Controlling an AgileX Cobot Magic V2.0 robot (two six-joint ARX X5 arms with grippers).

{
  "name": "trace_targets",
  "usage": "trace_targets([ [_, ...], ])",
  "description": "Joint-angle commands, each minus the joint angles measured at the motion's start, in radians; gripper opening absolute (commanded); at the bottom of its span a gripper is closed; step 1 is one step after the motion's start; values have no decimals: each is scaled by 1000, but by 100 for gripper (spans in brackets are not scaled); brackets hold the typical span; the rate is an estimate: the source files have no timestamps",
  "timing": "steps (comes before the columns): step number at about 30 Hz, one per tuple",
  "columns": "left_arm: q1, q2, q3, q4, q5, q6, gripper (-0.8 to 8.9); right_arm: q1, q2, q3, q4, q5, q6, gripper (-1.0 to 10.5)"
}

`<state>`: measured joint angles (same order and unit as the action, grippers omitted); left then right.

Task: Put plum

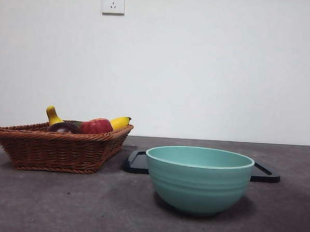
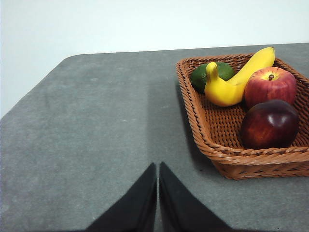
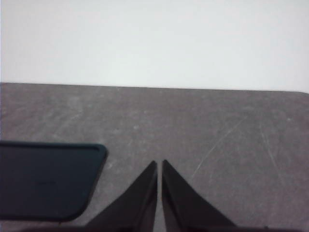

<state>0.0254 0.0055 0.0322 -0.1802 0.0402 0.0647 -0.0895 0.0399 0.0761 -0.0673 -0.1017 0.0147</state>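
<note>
From the front, you see the plum [image 1: 64,127] mostly hidden behind the basket [image 1: 59,150] rim; the bowl [image 1: 199,179] masks the tray's [image 1: 265,174] middle.

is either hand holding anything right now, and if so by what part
Nothing is held. The left hand and right hand are both shut and bare; the plum lies in the basket.
</note>
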Motion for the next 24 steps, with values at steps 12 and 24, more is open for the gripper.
trace_targets([
  [12,1,-3,-21,-7,0,-2,7,34,-36,-66,-40,2,9,6],
  [24,1,-3,-21,-7,0,-2,7,80,-36,-66,-109,2,6,6],
])
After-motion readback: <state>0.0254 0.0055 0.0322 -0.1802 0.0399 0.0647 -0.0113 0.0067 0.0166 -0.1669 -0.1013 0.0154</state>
